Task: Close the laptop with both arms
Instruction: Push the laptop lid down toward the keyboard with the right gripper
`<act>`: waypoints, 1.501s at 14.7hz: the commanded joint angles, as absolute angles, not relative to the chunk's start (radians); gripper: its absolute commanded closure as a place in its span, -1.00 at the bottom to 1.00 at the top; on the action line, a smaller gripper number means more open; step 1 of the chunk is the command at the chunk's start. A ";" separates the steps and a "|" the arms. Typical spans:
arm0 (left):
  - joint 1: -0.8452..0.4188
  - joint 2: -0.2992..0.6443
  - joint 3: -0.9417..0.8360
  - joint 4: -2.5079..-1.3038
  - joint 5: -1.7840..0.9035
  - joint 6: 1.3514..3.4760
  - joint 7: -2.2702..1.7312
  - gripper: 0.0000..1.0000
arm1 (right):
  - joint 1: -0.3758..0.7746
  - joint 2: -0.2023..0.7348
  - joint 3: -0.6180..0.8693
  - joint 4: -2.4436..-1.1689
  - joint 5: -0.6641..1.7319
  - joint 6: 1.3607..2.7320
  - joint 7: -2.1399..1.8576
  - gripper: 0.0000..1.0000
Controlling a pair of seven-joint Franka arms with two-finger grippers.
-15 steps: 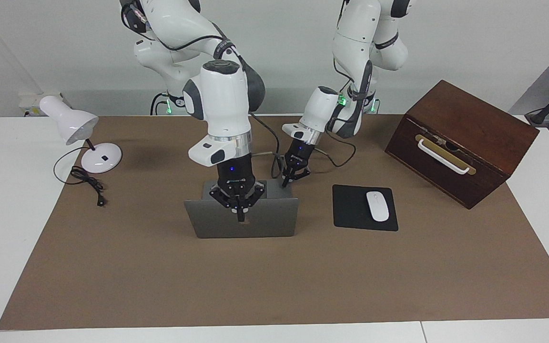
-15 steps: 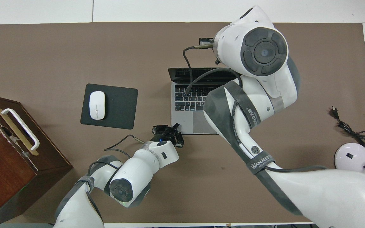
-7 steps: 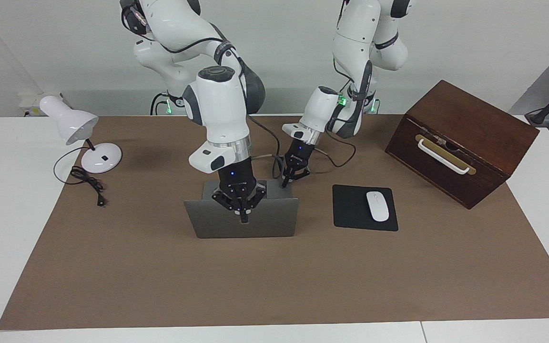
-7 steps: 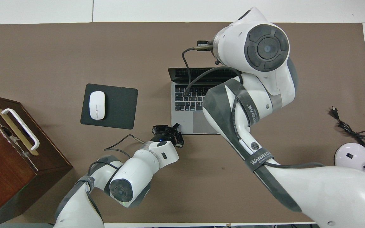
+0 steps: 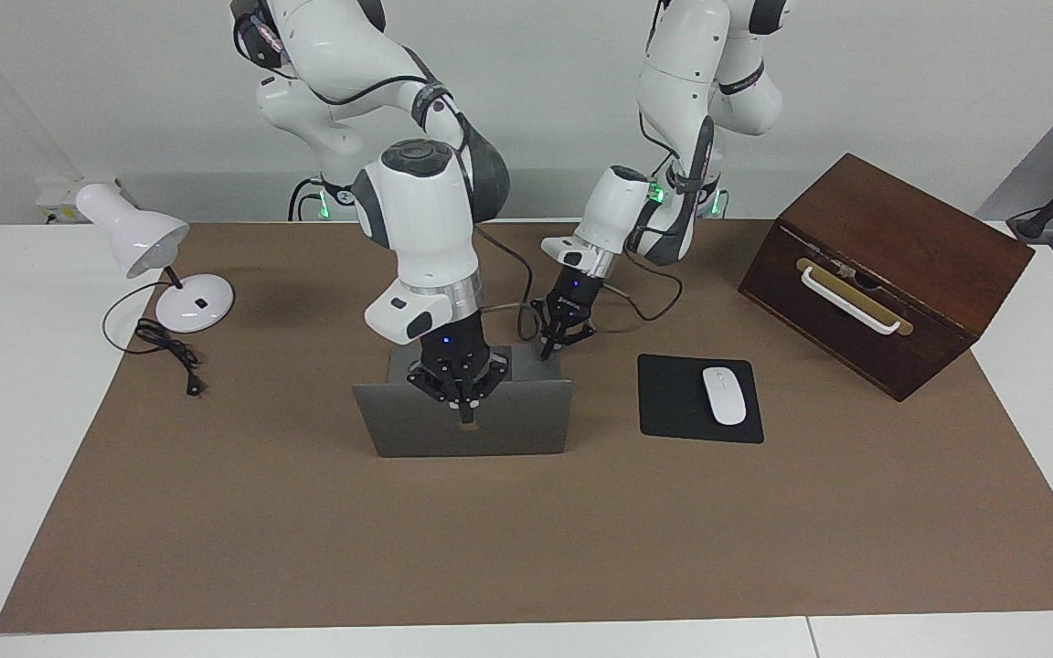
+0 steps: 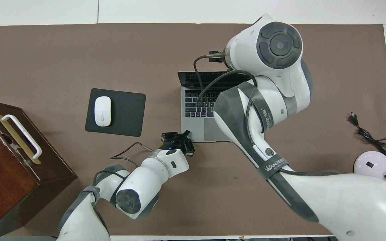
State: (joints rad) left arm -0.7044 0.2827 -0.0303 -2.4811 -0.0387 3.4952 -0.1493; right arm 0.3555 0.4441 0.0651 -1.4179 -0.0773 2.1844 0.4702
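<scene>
Your thin silver-grey aluminium laptop (image 5: 464, 417) stands open at mid-mat, the black mousepad (image 5: 673, 402) at its 3 o'clock in the facing view. Right gripper (image 5: 466, 416), fingertips together and empty-handed, nears the lid's outer face. Left gripper (image 5: 546, 351), likewise pinched closed on nothing, sits at the deck's corner.

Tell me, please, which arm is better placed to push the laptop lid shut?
The right. Its shut gripper is at the back of the laptop's raised lid. The left gripper, also shut, is low at the deck's near corner, better suited to steadying.
</scene>
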 commanded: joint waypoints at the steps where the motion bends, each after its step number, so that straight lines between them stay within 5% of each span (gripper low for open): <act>1: -0.727 0.344 -0.009 -2.476 -0.048 3.502 -0.133 1.00 | 0.341 0.430 0.075 -1.424 -0.020 2.113 0.439 1.00; 10: -0.727 0.345 -0.002 -2.476 -0.046 3.502 -0.133 1.00 | 0.334 0.373 0.077 -1.589 0.072 2.026 0.385 1.00; 22: -0.727 0.345 0.008 -2.476 -0.044 3.502 -0.095 1.00 | 0.350 0.370 0.077 -1.750 0.167 2.109 0.362 1.00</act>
State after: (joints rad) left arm -0.7052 0.2836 -0.0290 -2.4813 -0.0386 3.4974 -0.1288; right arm 0.3571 0.4002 0.0697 -1.6889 0.1396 2.0689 0.3875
